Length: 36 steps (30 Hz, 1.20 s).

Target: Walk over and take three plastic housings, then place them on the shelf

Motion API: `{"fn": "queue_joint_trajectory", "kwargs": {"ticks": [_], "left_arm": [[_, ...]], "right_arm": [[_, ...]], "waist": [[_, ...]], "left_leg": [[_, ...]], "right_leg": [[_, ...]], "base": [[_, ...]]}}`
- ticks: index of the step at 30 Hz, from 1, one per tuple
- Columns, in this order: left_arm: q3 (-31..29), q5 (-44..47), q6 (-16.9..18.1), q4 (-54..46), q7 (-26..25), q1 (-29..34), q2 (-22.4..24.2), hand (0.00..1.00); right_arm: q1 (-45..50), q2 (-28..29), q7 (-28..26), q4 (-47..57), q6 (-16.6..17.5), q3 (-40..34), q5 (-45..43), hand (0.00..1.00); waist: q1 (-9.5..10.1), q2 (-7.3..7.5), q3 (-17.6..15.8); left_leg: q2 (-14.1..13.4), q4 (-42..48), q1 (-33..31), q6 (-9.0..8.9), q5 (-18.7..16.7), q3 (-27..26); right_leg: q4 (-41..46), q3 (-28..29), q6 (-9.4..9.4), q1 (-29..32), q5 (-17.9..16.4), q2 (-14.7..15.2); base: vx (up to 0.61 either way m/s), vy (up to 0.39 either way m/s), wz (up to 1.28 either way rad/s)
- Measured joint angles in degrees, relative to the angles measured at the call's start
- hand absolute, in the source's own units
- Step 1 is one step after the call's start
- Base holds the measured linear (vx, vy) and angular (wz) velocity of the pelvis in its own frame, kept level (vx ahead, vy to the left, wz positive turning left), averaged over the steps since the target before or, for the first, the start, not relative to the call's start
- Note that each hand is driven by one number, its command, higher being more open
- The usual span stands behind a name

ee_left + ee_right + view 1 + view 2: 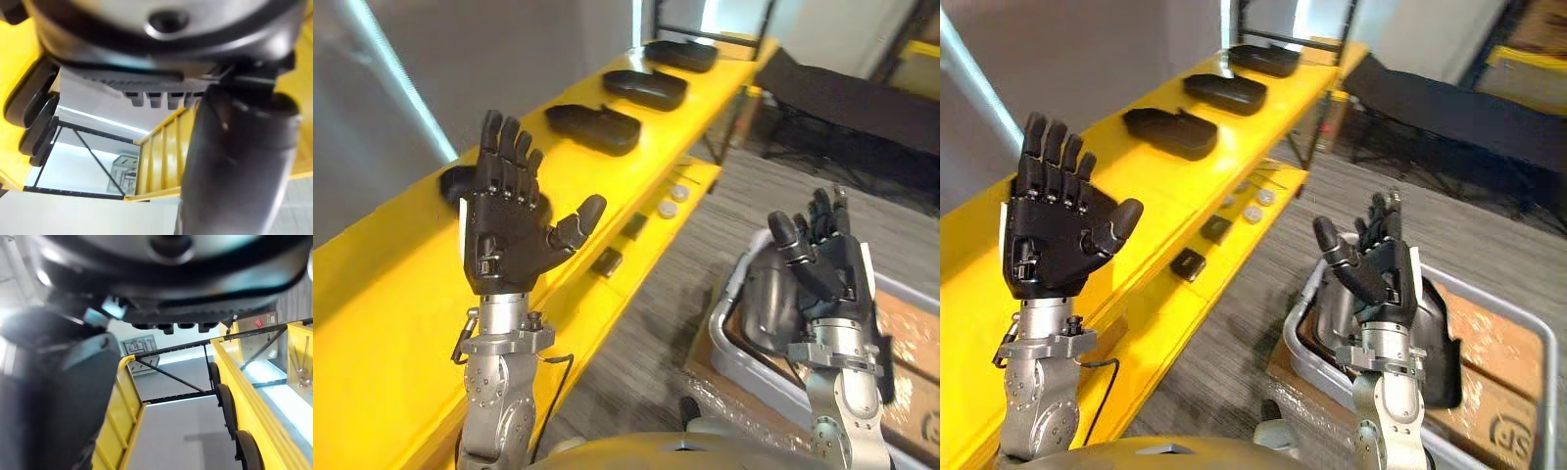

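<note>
Hands both stand raised before the robot, palms toward each other. The left hand (509,240) has its fingers straight and close together with the thumb out to the side, and it holds nothing. The right hand (827,269) has its fingers loosely bent and upright, and it is empty as well.

Behind and below the right hand, a grey bin (1295,333) sits on the floor with a rounded grey shell (766,294) lying in it.

To the robot's left a long yellow shelf (401,284) runs away from the camera. A dark piece (455,181) lies on its top board, partly hidden behind the left hand's fingers. Beyond it three plastic housings lie in a row, well apart: the first housing (594,127), the second housing (646,88) and the third housing (683,54). Each is a black, glossy, shallow oblong shell with rounded ends.

On the lower ledge (597,304) lie small dark blocks (607,261) and pale discs (668,208).

Farthest off stands a low black bench (862,98).
</note>
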<state>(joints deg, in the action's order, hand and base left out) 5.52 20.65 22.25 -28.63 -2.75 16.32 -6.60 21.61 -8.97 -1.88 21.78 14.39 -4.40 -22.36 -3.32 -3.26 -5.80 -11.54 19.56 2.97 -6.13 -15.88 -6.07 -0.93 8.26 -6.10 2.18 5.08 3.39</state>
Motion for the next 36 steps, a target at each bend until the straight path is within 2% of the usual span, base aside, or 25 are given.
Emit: {"fn": "queue_joint_trajectory", "kwargs": {"ticks": [3, 8, 10, 12, 13, 14, 16, 17, 18, 19, 21, 22, 23, 25, 26, 27, 28, 29, 30, 31, 32, 33, 34, 35, 36], "left_arm": [[-0.37, -0.88, -0.1, -0.05, -1.07, -0.19, 0.58, 1.0], [-1.06, -3.59, -0.04, -0.03, -5.37, -1.42, 1.26, 1.0], [-1.15, -5.4, 0.01, -0.03, -5.97, -2.74, 0.99, 1.0], [-1.15, -5.49, 0.09, -0.07, -5.71, -3.98, 0.87, 1.0], [-1.13, -5.48, 0.09, -0.09, -5.47, -3.89, 0.89, 1.0], [-1.18, -5.39, 0.09, -0.4, -5.03, -3.14, 0.7, 1.0], [-1.62, -3.14, 0.09, -1.11, -3.56, -2.11, -0.21, 1.0], [-2.15, -2.07, 0.07, -1.13, -2.88, -1.51, -0.37, 1.0], [-2.16, -2.02, -0.1, -1.08, -3.05, -1.07, -0.26, 1.0], [-2.57, -2.14, -0.15, -1.01, -3.81, -0.06, 0.47, 1.0], [-4.8, -2.51, -0.18, -0.52, -5.47, 0.78, 1.04, 1.0], [-5.53, -2.75, -0.15, -0.47, -5.76, 0.79, 1.21, 1.0], [-5.84, -2.88, -0.12, -0.48, -5.84, 0.77, 1.23, 1.0], [-6.25, -3.02, -0.12, -0.47, -6.32, 1.03, 1.3, 1.0], [-6.47, -2.98, -0.14, -0.45, -6.65, 1.6, 1.32, 1.0], [-6.62, -2.5, -0.2, -0.45, -6.67, 2.43, 1.44, 1.0], [-6.67, -1.8, -0.21, -0.45, -6.67, 2.75, 1.46, 1.0], [-6.63, -0.32, -0.25, -0.45, -6.68, 2.97, 1.44, 1.0], [-6.64, 0.91, -0.25, -0.36, -6.91, 3.2, 1.03, 1.0], [-6.43, 1.65, -0.31, -0.05, -7.16, 3.48, 1.32, 1.0], [-5.76, 1.9, -1.04, 0.65, -7.8, 4.45, 3.25, 1.0], [-4.26, 2.02, -1.66, 2.07, -8.59, 5.1, 5.12, 1.0], [-3.39, 2.27, -2.31, 2.58, -9.01, 5.24, 6.01, 1.0], [-1.36, 4.83, -3.25, 3.13, -9.4, 5.58, 7.08, 1.0], [-0.86, 6.04, -3.41, 3.4, -9.4, 5.66, 7.03, 1.0]], "right_arm": [[-0.52, -0.45, -1.78, -0.52, 0.0, 3.42, -0.93, 1.0], [-7.55, -2.36, -0.81, -6.01, -0.04, 7.84, -0.82, 1.0], [-9.63, -2.23, 0.97, -8.44, -0.03, 8.22, -0.96, 1.0], [-9.73, -0.15, 2.92, -10.4, -0.02, 8.35, -0.8, 1.0], [-8.81, 0.25, 3.24, -10.37, 0.05, 8.34, -0.37, 1.0], [-7.06, 1.42, 3.43, -10.28, 0.11, 8.67, 0.37, 1.0], [-4.13, 2.67, 2.9, -10.19, 0.68, 9.34, 1.72, 1.0], [-3.45, 2.52, 1.98, -10.19, 0.87, 9.62, 1.5, 1.0], [-3.61, 2.41, 1.73, -10.19, 0.89, 9.54, 1.35, 1.0], [-5.26, 2.1, 1.15, -10.28, 1.22, 9.59, 1.24, 1.0], [-9.69, 2.04, 1.05, -10.45, 2.36, 11.9, 1.25, 1.0], [-12.27, 2.08, 1.65, -10.97, 3.64, 14.26, 1.42, 1.0], [-13.52, 2.09, 2.37, -11.35, 4.19, 15.38, 1.69, 1.0], [-17.14, 2.69, 4.81, -14.18, 5.08, 19.29, 3.48, 1.0], [-18.59, 3.38, 5.64, -16.43, 5.09, 21.42, 4.43, 1.0], [-19.52, 4.64, 6.44, -18.3, 5.03, 23.07, 6.7, 1.0], [-19.45, 4.98, 6.75, -18.97, 4.9, 23.71, 7.56, 1.0], [-18.99, 5.11, 7.55, -19.25, 4.13, 24.48, 9.01, 1.0], [-18.14, 5.15, 8.03, -19.24, 2.82, 25.09, 9.91, 1.0], [-17.89, 4.68, 8.26, -19.26, 2.13, 25.17, 10.27, 1.0], [-17.59, 3.2, 8.58, -19.26, 0.99, 25.07, 10.28, 1.0], [-17.25, 0.98, 8.6, -19.25, -0.11, 24.2, 10.27, 1.0], [-16.95, -0.05, 8.58, -19.25, -0.51, 23.74, 10.27, 1.0], [-15.7, -1.33, 8.55, -19.2, -1.29, 21.02, 10.09, 1.0], [-14.97, -1.58, 8.53, -19.04, -1.32, 19.86, 10.09, 1.0]], "waist": [[0.14, -0.27, -0.21], [1.81, -1.21, -1.18], [2.34, -1.16, -2.75], [2.81, -0.85, -5.74], [2.84, -0.91, -6.17], [3.18, -0.38, -6.87], [3.46, 0.71, -7.23], [4.0, 1.69, -7.45], [4.41, 1.78, -7.57], [5.17, 1.24, -8.29], [5.61, 1.63, -8.06], [5.74, 1.13, -8.16], [5.89, 1.07, -8.03], [7.4, 1.24, -7.7], [8.62, 1.36, -7.63], [9.85, 1.58, -7.5], [9.81, 1.89, -7.23], [9.59, 2.31, -6.95], [9.53, 3.86, -6.13], [9.45, 3.64, -6.0], [8.96, 2.82, -5.71], [7.54, 1.99, -5.33], [6.63, 1.49, -5.1], [4.84, 1.46, -5.02], [4.23, 1.71, -5.02]], "left_leg": [[0.15, 2.27, -0.77, 0.48, -0.35, 1.05], [0.12, 0.26, -0.93, 0.73, -0.85, 2.15], [0.73, 2.02, -1.91, 0.86, -1.08, 4.56], [2.04, 5.93, -1.41, 0.32, -3.81, 6.43], [2.23, 6.67, -1.32, 0.11, -4.72, 6.57], [2.72, 7.88, -1.27, 0.1, -6.18, 6.61], [4.16, 9.52, -1.88, 0.92, -6.94, 4.85], [4.92, 10.5, -2.84, 2.36, -7.28, 3.09], [4.87, 9.77, -2.99, 2.88, -6.76, 1.62], [3.15, 7.62, -2.58, 3.17, -4.29, -2.55], [1.18, 5.03, -2.76, 3.12, -1.43, -6.62], [-0.32, 4.07, -3.29, 2.69, 0.06, -7.22], [-1.33, 3.82, -3.7, 2.24, 0.66, -7.5], [-4.19, 2.92, -4.51, 0.71, 2.33, -8.74], [-6.02, 2.19, -4.6, -0.88, 3.45, -10.12], [-8.25, 1.85, -4.89, -2.84, 4.7, -11.68], [-9.07, 2.11, -5.3, -3.79, 5.24, -11.88], [-10.44, 2.41, -6.02, -5.29, 6.05, -11.9], [-12.15, 2.49, -6.62, -7.52, 7.25, -12.04], [-13.5, 1.98, -6.45, -8.21, 8.08, -11.97], [-15.49, -0.2, -5.6, -8.14, 10.62, -11.44], [-16.7, -3.39, -4.5, -7.19, 14.82, -11.03], [-17.3, -4.46, -4.53, -6.09, 17.33, -10.64], [-18.61, -4.07, -5.99, 0.69, 24.33, -9.54], [-19.15, -2.54, -7.56, 4.66, 27.42, -9.12]], "right_leg": [[-0.18, 1.98, -0.7, 0.98, 0.8, -0.36], [1.25, 0.03, -0.64, 2.3, 1.03, -0.47], [7.43, -1.57, 0.04, 4.43, -1.47, -0.33], [18.37, -1.62, -0.23, 6.93, -6.31, 0.44], [19.87, -1.47, -0.24, 7.12, -6.79, 0.55], [20.76, -0.64, -0.35, 7.47, -6.7, 0.65], [18.26, 0.89, -2.47, 7.67, -5.2, 1.86], [13.71, 1.68, -2.59, 7.67, -3.21, 2.7], [11.01, -0.17, -1.29, 7.15, -2.49, 3.72], [11.61, -7.7, 2.05, 8.84, -4.13, 6.3], [21.7, -15.59, 3.58, 10.92, -5.46, 8.25], [25.63, -18.19, 5.13, 9.69, -6.61, 8.8], [27.1, -19.3, 5.83, 8.61, -7.23, 9.14], [30.73, -22.43, 5.99, 5.52, -8.79, 12.11], [32.21, -23.78, 5.99, 4.32, -8.75, 15.3], [32.66, -24.22, 5.62, 3.6, -8.39, 18.94], [32.13, -24.32, 5.2, 3.33, -7.97, 19.96], [29.47, -24.47, 3.63, 2.58, -6.78, 20.78], [25.79, -24.56, -1.55, 1.64, -5.19, 19.88], [25.69, -24.84, -4.71, 1.32, -8.24, 18.42], [25.98, -25.43, -5.91, 1.99, -13.2, 16.17], [26.39, -25.58, -5.22, 2.46, -16.31, 14.21], [26.85, -25.86, -4.35, 2.87, -17.04, 13.25], [26.48, -26.97, -2.82, 2.52, -17.86, 11.28], [25.37, -27.39, -2.23, 1.78, -18.06, 10.52]], "base": [[0.05, 0.036, -0.57], [-0.01, 0.043, 0.12], [-0.07, 0.026, 0.34], [-0.16, 0.063, 0.24], [-0.24, 0.117, -0.05], [-0.18, 0.104, -0.34], [-0.29, 0.155, -0.59], [-0.32, 0.164, -0.71], [-0.34, 0.163, -1.19], [-0.32, 0.11, -1.21], [-0.26, 0.021, -1.14], [-0.15, -0.059, -0.64], [-0.14, -0.13, -0.5], [-0.1, -0.188, -0.58], [-0.12, -0.386, -0.9], [-0.11, -0.428, -0.89], [-0.08, -0.412, -0.7], [-0.05, -0.408, -0.52], [-0.05, -0.438, -0.55], [-0.06, -0.712, -0.72], [-0.02, -0.72, -0.62], [-0.01, -0.709, -0.49], [0.03, -0.542, -0.17], [0.02, -0.424, -0.02], [0.03, -0.511, -0.1]]}}
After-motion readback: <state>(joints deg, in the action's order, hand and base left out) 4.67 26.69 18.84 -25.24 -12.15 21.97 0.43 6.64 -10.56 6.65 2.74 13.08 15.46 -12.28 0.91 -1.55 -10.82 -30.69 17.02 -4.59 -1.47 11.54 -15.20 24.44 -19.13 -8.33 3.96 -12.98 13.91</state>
